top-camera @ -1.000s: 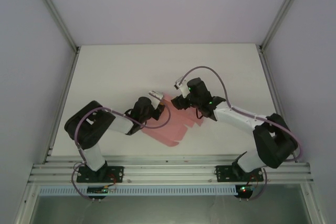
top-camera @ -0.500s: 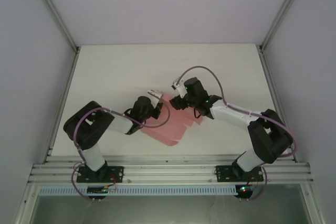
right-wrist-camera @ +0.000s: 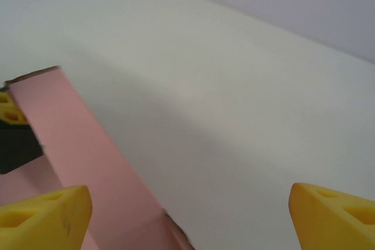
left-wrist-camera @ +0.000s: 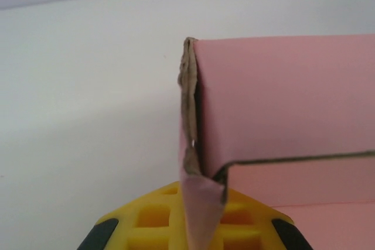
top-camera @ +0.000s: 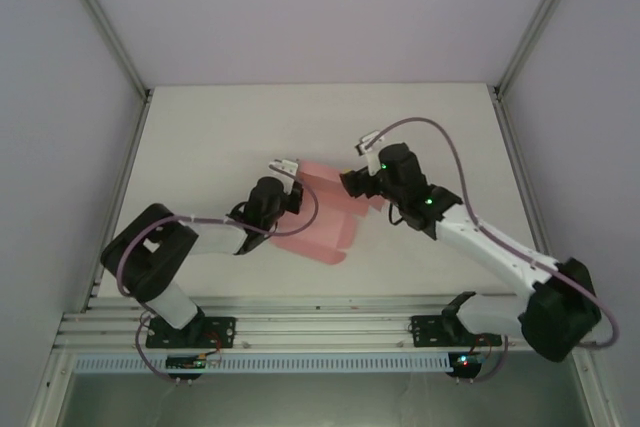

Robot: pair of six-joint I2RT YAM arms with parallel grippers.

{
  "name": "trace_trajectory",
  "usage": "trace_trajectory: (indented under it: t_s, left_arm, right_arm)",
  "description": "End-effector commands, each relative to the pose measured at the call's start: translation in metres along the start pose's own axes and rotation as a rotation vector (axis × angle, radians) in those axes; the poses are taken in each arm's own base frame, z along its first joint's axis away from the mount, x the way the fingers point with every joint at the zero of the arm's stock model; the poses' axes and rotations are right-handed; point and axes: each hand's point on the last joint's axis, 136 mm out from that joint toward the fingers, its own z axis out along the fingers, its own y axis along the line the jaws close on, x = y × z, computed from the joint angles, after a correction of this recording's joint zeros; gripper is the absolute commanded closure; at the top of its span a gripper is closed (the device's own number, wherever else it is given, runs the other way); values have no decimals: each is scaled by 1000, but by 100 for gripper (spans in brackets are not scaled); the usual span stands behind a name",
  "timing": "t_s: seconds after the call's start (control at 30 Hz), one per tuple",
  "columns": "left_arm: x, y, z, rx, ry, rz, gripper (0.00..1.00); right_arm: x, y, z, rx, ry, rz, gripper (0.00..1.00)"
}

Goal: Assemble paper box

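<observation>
From above, the paper box (top-camera: 325, 219) lies mid-table (top-camera: 220, 137), with the left gripper (top-camera: 284, 166) at its far-left corner and the right gripper (top-camera: 352, 183) at its right edge. In the left wrist view, that gripper clamps a raised flap. In the right wrist view, the fingers (right-wrist-camera: 47, 212) are spread wide, with a pink panel beside one of them.

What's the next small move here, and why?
Probably shift the open right claw toward the paper box's raised panel and close on it: the panel stands off centre between its jaws, while the left claw pinches a corner.
</observation>
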Motion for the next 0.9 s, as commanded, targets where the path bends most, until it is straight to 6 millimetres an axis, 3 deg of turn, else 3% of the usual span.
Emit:
trace_trajectory:
  t_s: [0.0, 0.17, 0.37, 0.57, 0.7, 0.87]
  left_arm:
    - [-19, 4, -8, -27, -28, -58, 100]
    - [-26, 3, -13, -17, -29, -79, 100]
    - [-29, -9, -16, 49, -15, -110, 100]
    - [-32, -22, -15, 121, -12, -159, 100]
    - [-35, -25, -17, 140, -13, -198, 100]
    - [-39, -19, -22, 114, -22, -234, 100]
  right_arm:
    - [26, -20, -11, 61, 63, 17, 7]
    - [42, -19, -11, 23, 100, 19, 6]
    - [50, -11, 8, -17, 102, 30, 6]
    - [10, 12, 27, -129, -129, 95, 5]
    - [-11, 11, 29, -129, -281, 202, 3]
    - [-6, 6, 22, -119, -322, 270, 1]
